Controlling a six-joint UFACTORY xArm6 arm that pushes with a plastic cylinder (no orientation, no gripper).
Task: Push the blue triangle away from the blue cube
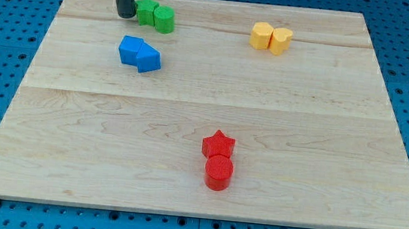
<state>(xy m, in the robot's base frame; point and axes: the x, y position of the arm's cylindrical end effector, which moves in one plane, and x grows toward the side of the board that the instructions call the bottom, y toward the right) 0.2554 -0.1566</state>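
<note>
Two blue blocks touch each other at the view's upper left. The left one (129,49) and the right one (149,58) are both angular; I cannot tell which is the triangle and which the cube. My tip (125,14) is the lower end of a dark rod at the view's top left. It stands above the blue pair, apart from it, and right beside the left edge of a green block (147,10).
A green cylinder (164,20) touches the green block. Two yellow blocks (262,35) (280,40) sit together at the top right. A red star (219,144) touches a red cylinder (218,171) at the bottom centre. The wooden board (322,141) ends on a blue pegboard.
</note>
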